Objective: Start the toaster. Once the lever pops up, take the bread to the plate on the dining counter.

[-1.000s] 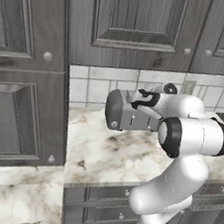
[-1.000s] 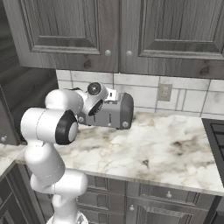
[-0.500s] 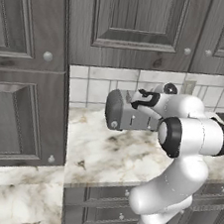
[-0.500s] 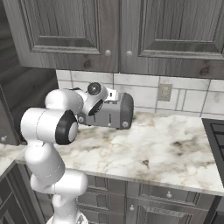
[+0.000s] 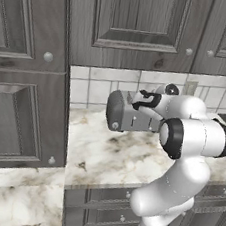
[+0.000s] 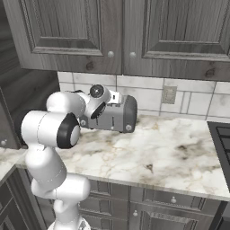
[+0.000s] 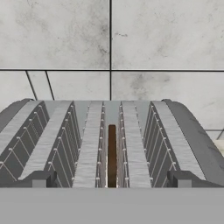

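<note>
**Nothing moves: the open claw waits over the bread in the toaster**

The bread [image 7: 111,155] sits down inside the middle slot of the toaster [image 5: 130,115]. In the hand view it is a thin brown strip seen edge-on, with gray wire ribs close on both sides. Its top edge is a bit below the slot's rim.

The gripper [image 7: 111,186] hangs right above that slot. Its two dark fingertips [image 7: 39,179] stand wide apart, one on each side of the bread, and they hold nothing.

Compared with the pictures from a moment ago, nothing has changed. The arm, the claw and the toaster are all in the same spots. I think this means the robot is waiting, or is about to go down for the bread. I cannot tell from here if the lever is up or down.

The toaster stands at the back of the marble worktop [image 6: 170,152], near the tiled wall [image 7: 109,48]. So there is little room behind it. The dark cabinets [image 5: 137,22] hang above, so the arm cannot lift very high. To the left, a tall cabinet [image 5: 22,88] stands close. In front, the worktop is open, so pulling the bread up a little and then back toward the robot looks like the easy way out.
</note>
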Tool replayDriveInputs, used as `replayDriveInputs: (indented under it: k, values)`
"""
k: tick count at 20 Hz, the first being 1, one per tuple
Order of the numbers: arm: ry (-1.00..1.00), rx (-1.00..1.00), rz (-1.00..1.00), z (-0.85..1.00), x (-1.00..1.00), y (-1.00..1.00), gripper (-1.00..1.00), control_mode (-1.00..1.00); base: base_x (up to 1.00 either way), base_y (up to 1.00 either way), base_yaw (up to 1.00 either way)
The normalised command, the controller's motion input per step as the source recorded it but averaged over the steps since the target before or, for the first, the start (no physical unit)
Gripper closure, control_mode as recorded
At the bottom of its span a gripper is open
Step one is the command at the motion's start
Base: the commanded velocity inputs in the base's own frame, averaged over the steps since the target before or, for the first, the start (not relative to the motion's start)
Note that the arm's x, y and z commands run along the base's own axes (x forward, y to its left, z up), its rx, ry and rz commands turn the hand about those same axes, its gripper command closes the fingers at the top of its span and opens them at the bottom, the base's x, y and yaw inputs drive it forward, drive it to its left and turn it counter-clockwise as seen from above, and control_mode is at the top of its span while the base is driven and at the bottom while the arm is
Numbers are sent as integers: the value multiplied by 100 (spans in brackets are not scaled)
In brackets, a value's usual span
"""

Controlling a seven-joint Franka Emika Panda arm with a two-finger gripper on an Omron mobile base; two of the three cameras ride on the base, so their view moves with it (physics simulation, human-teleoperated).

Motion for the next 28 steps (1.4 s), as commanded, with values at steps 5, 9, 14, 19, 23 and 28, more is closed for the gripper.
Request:
replayDriveInputs:
  k: [5,9,14,19,23,28]
  values:
    - [0,0,0,0,0,0,-100,-100,0,0,0]
    - [0,0,0,0,0,0,-100,-100,0,0,0]
    - [0,0,0,0,0,0,-100,-100,0,0,0]
    - [0,0,0,0,0,0,-100,-100,0,0,0]
    - [0,0,0,0,0,0,-100,-100,0,0,0]
    - [0,0,0,0,0,0,-100,-100,0,0,0]
